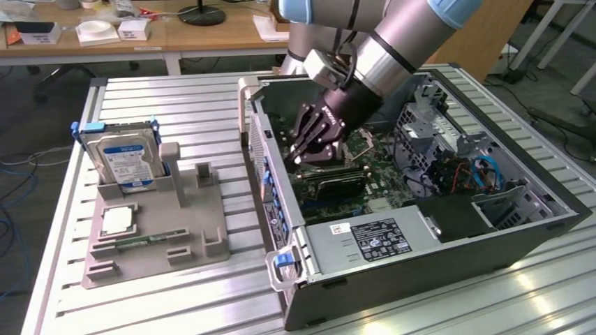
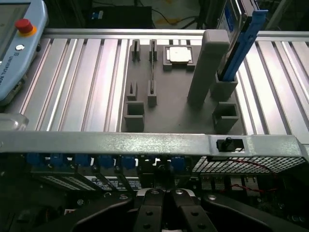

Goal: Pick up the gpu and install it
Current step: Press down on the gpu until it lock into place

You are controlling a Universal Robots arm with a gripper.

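One closed gripper (image 1: 300, 158) hovers inside the case (image 1: 521, 234); wrist view adds a teach pendant (image 2: 14, 48)

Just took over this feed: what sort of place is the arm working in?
Probably a robotics lab or test workshop. An open PC case lies on a slatted aluminium table, beside a grey parts fixture holding a hard drive, and wooden desks stand behind.
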